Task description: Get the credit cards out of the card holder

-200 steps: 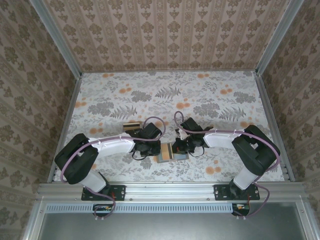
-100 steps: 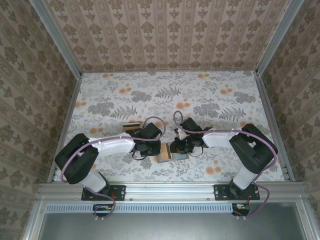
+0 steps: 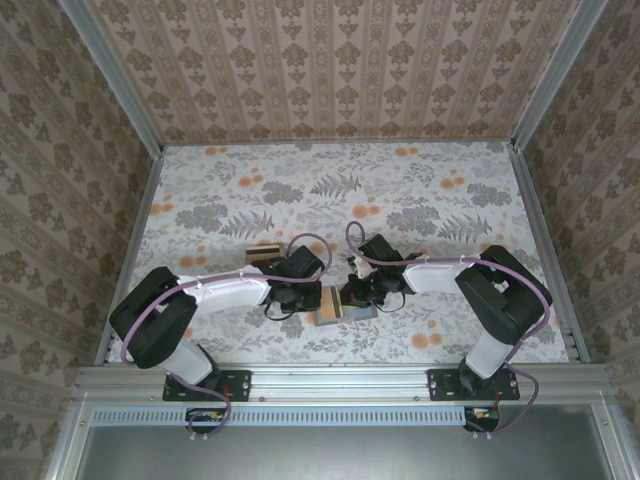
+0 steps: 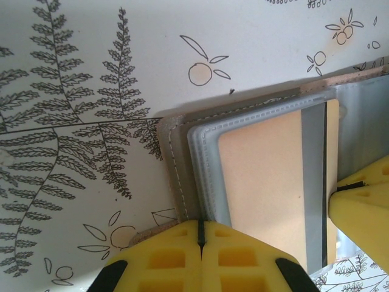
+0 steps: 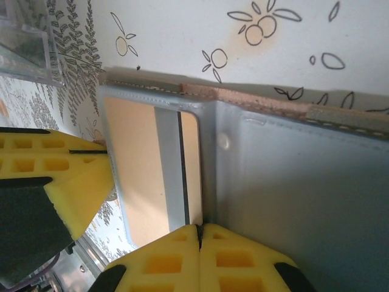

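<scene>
Card holder point(image 4: 175, 159) lies open at lower centre, tan card point(image 4: 261, 176) inside, left claw point(image 4: 200, 236) and right claw point(image 5: 199, 231) both pinched shut at its edges.

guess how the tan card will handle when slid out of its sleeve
The tan card lies flat with straight edges, so probably stiff and thin. Its face looks smooth, likely slippery. The card holder's sleeve hugs it closely, so expect some drag.

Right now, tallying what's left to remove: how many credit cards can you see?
1. A tan-orange credit card sits inside the clear pocket on one panel of the open card holder. Others may be hidden beneath it.
</scene>
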{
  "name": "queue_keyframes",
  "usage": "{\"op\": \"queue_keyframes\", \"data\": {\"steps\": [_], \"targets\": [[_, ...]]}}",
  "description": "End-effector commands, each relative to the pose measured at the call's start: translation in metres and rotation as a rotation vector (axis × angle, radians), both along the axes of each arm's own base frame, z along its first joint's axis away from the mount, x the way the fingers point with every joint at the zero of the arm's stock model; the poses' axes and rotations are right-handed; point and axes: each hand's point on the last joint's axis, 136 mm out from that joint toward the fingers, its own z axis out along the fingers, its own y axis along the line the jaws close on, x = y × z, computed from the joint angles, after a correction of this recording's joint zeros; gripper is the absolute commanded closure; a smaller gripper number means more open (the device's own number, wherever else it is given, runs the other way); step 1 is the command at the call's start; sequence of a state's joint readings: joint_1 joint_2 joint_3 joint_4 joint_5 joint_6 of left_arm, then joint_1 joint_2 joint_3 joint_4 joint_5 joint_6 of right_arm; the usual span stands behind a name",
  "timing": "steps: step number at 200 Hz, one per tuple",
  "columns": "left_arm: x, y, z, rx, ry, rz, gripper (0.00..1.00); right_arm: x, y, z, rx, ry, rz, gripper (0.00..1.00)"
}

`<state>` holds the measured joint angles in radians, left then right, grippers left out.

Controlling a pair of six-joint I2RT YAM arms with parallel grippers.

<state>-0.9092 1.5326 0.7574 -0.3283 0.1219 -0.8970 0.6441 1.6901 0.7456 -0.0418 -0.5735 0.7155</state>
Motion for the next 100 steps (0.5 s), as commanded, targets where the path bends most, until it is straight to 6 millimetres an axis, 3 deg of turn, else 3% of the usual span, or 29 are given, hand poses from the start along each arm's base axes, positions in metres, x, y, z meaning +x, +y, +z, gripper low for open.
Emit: {"op": "queue_keyframes", "data": {"steps": [1, 60, 100], "targets": [[-0.016, 0.016, -0.018, 0.089, 0.062, -0.008, 1.0, 0.005, -0.003, 0.004, -0.004, -0.022, -0.019, 1.0], [-0.017, 0.019, -0.019, 0.096, 0.065, -0.007, 1.0, 0.002, -0.027, 0.008, -0.014, -0.025, -0.043, 1.0], [-0.017, 0.018, -0.019, 0.095, 0.064, -0.008, 1.0, -0.001, -0.03, 0.006, -0.003, -0.018, -0.048, 1.0]]}}
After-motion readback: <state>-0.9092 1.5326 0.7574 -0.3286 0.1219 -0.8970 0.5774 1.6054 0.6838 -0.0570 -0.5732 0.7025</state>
